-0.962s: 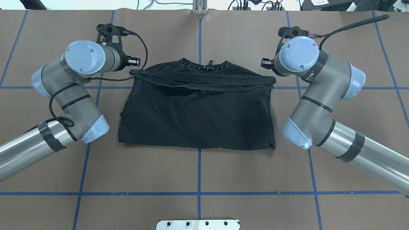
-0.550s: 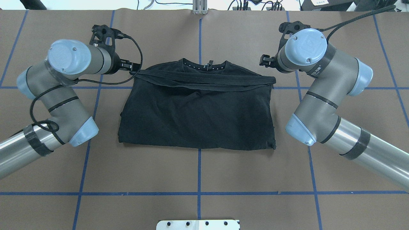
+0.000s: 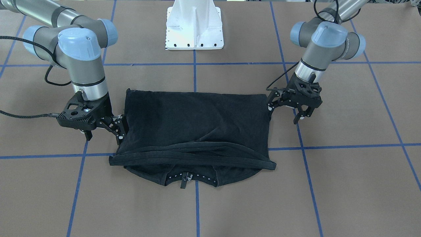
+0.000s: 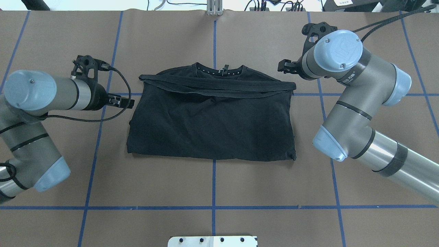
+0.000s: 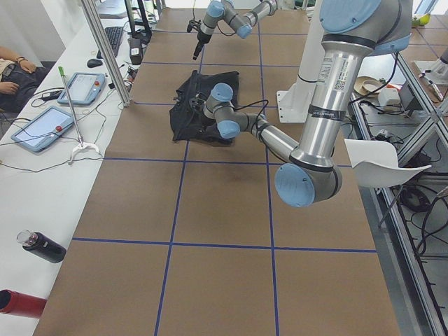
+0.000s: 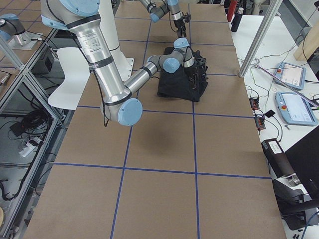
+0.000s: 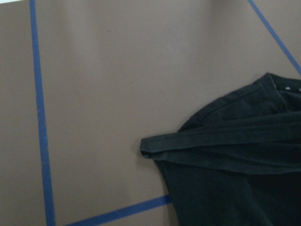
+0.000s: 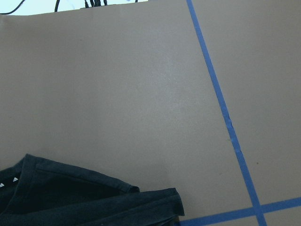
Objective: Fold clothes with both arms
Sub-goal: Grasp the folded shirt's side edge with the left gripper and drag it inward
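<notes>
The black T-shirt lies folded in the middle of the brown surface, its hem doubled up into a band just below the collar, with the sleeves tucked out of sight. The left claw hangs empty with its fingers apart, just beside one side edge. The right claw, fingers also apart, hovers well above the table near the opposite edge. From overhead its own wrist hides most of it. The wrist views catch only corners of the shirt

The left arm and right arm bend in from the sides, wrists pointing down. The left gripper hangs low, jaws spread and empty — the right gripper's likewise.
</notes>
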You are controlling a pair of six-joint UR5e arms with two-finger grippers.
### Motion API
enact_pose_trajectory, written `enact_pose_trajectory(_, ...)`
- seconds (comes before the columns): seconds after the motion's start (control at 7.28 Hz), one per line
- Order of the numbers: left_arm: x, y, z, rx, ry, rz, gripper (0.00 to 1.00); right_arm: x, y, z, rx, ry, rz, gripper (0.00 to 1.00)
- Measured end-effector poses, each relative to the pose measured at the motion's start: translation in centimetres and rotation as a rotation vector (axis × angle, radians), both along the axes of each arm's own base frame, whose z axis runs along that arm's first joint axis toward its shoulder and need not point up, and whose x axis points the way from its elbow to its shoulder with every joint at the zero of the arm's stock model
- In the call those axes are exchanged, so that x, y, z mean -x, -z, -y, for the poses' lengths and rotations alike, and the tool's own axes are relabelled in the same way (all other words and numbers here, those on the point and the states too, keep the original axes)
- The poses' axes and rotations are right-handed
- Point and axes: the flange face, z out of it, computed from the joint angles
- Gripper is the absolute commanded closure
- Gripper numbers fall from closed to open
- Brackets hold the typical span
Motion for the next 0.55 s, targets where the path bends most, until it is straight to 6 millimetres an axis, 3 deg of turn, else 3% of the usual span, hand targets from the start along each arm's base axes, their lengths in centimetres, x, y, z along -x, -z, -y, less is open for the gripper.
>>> enact_pose_trajectory(0.27,-2.9,-1.9,-5.3,0.057,-0.034,-0.057,0.15,0.0,0.1,-0.1,-0.002,0.0,0.002,0.0)
enact_pose_trajectory(0.55,-5.6,-2.6,-8.3,0.105,-0.032,-0.073,0.43,0.0,0.1,-0.1,-0.003,0.0,0.002,0.0)
